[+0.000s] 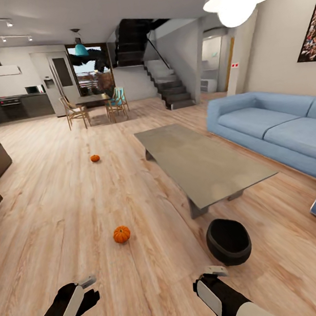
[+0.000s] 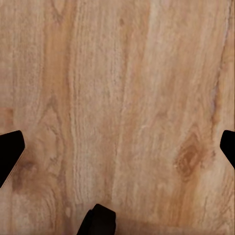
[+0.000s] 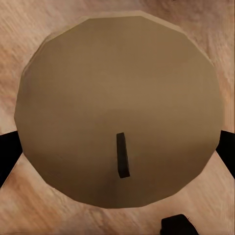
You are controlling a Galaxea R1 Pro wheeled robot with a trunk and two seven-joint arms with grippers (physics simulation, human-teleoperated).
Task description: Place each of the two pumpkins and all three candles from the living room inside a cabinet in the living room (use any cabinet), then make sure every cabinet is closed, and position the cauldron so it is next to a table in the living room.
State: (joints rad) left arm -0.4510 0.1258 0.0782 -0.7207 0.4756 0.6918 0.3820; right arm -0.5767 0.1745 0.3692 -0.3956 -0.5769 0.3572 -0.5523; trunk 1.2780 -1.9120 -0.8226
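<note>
Candle between right gripper jaws, grasped; left gripper released; next: carry candle to a cabinet; pumpkins at eleven o'clock.

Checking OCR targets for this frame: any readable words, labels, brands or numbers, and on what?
None can be read.
Small red-and-white sign on the far wall: too small to read.
Framed picture above the sofa: blurred, no text can be made out.
</note>
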